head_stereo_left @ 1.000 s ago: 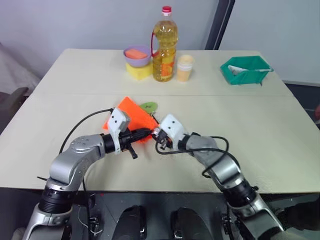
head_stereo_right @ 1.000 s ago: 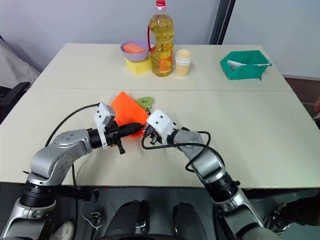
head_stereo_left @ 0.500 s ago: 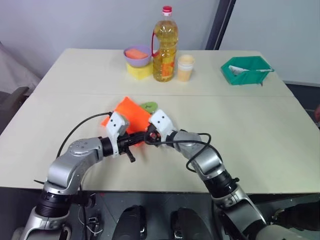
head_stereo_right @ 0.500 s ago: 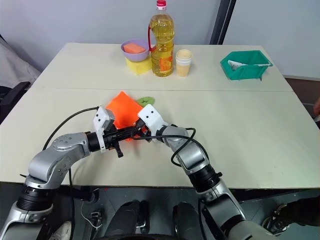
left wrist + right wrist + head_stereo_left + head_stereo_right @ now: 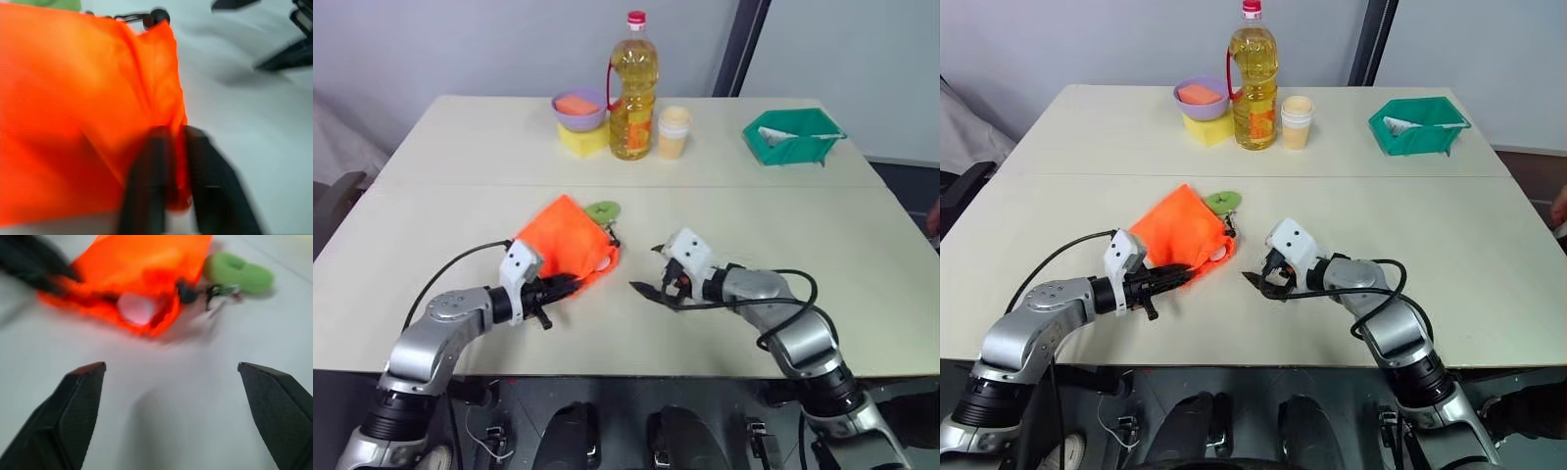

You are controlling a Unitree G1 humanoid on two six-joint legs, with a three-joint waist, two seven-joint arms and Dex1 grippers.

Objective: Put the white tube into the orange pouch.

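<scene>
The orange pouch (image 5: pixel 564 238) lies on the table's near middle, its mouth turned toward my right gripper. A white rounded end of the white tube (image 5: pixel 138 308) shows inside that mouth; the rest of the tube is hidden by fabric. My left gripper (image 5: pixel 570 284) pinches a fold at the pouch's near edge, and the left wrist view has orange cloth between its fingers (image 5: pixel 151 161). My right gripper (image 5: pixel 646 269) stands open a short way to the right of the pouch, holding nothing. The black cord leads to the green ring (image 5: pixel 603 210) behind the pouch.
At the table's back stand a yellow oil bottle (image 5: pixel 633 93), a purple bowl (image 5: pixel 579 106) on a yellow block (image 5: pixel 585 139), and a pale cup (image 5: pixel 674 132). A green bin (image 5: pixel 793 137) sits back right.
My right gripper opened and drew back to the right, away from the pouch's mouth. My left gripper moved left and down with the pouch, which now lies lower on the table.
</scene>
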